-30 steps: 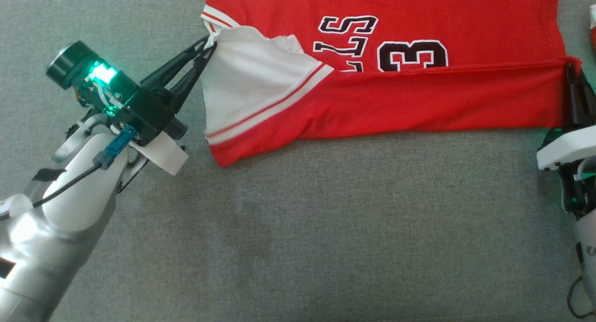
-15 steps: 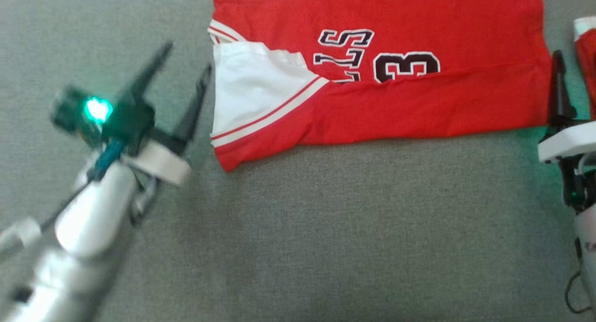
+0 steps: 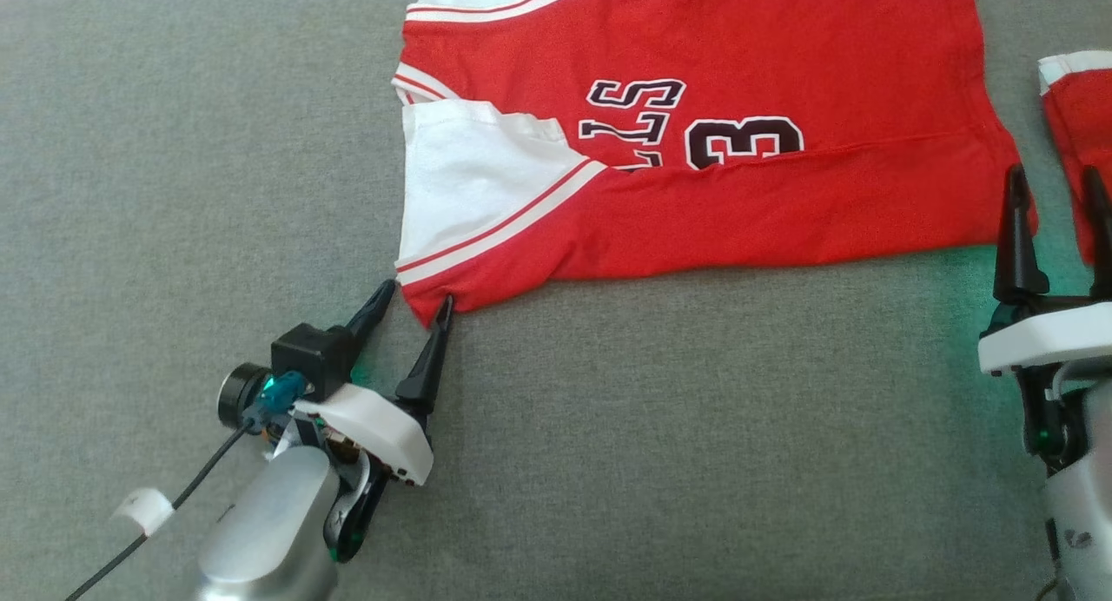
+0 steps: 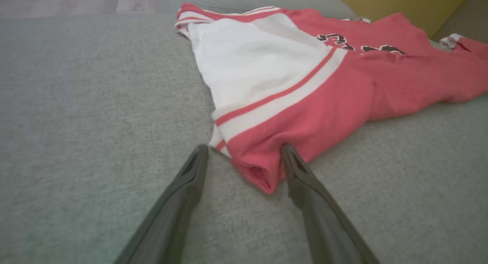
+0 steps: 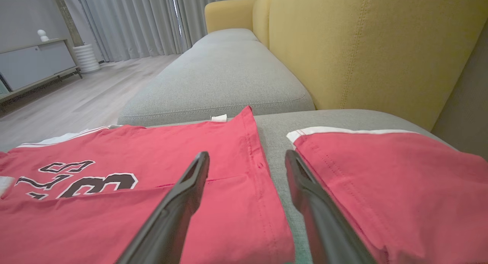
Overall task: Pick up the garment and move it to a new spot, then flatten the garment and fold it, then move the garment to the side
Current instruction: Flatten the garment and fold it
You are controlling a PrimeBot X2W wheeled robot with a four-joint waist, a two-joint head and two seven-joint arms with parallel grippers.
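1. Grey woven sofa cushion (image 3: 608,462) spreads under everything, and a yellow backrest (image 5: 362,54) rises behind it in the right wrist view.
2. Next in size, the red jersey (image 3: 738,210) lies flat on the far half of the cushion. Its near long edge is folded over, so the fold partly covers the black lettering and the number 3. A white panel with red-and-white stripes sits at its left end.
3. A second red garment (image 3: 1073,149) with white trim lies just beside the jersey's right edge, with a strip of grey showing between them.
4. The left gripper (image 3: 417,293) sits low at the jersey's near left corner with its fingers spread apart. The red corner lies between the tips, one finger touches the cloth, and nothing is clamped.
5. The right gripper (image 3: 1052,173) stands at the jersey's right edge with its jaws apart and holds nothing. One finger is over the jersey's hem and the other is by the second garment's edge.
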